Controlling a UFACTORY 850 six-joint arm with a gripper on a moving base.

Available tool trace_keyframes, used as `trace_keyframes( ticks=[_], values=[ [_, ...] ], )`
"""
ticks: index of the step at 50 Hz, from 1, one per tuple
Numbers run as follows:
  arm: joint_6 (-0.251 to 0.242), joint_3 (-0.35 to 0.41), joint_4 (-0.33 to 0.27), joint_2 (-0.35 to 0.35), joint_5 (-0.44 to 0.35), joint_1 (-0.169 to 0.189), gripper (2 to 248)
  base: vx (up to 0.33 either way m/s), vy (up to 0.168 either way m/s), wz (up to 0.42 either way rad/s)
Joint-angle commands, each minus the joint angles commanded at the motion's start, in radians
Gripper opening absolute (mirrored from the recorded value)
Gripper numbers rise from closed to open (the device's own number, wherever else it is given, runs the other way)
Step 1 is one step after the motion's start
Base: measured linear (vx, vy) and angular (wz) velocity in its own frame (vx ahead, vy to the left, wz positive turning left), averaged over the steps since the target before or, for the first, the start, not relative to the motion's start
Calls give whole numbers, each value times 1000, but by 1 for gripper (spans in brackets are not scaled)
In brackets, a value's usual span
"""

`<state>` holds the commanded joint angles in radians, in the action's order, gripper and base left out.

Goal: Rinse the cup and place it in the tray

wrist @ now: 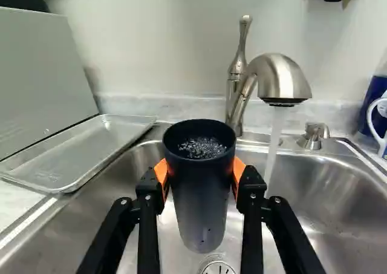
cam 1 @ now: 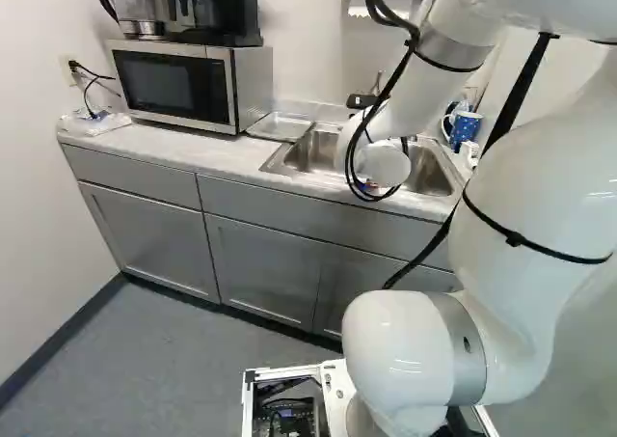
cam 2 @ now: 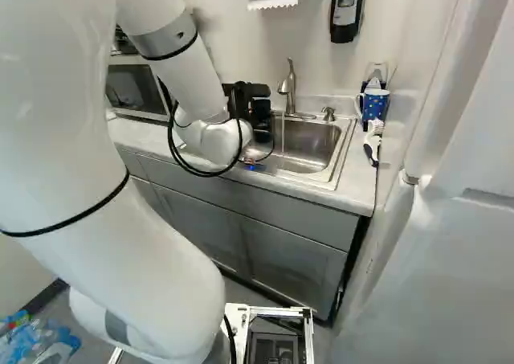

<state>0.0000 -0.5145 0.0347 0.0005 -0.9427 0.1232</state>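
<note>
In the right base view my black gripper [cam 2: 259,111] is over the sink, its fingertips hard to make out. The wrist view has the gripper [wrist: 200,180] shut on a dark cup [wrist: 201,207], with orange pads on two opposite sides. The cup is upright above the sink drain, with bubbly water or droplets inside. Beside it, water [wrist: 275,147] runs from the faucet [wrist: 279,80] into the sink [wrist: 320,195], missing the cup. A shallow metal tray [wrist: 78,150] lies on the counter at the sink's other side; it also shows in the left base view [cam 1: 281,126].
A microwave [cam 1: 178,85] stands beyond the tray, with coffee makers on top. Past the sink's other end are a blue mug [cam 2: 375,104] and a white-and-black brush [cam 2: 372,145]. A soap dispenser [cam 2: 347,10] hangs on the wall. Cabinets [cam 1: 260,263] front the counter.
</note>
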Motion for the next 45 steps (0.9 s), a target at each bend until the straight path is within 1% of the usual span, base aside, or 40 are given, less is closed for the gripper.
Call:
trace_keyframes(
  ticks=[29,45],
  values=[
    [0,-12,0,50,5,-94,122,0,0,0],
    [0,-24,0,77,52,-125,122,0,0,0]
  ],
)
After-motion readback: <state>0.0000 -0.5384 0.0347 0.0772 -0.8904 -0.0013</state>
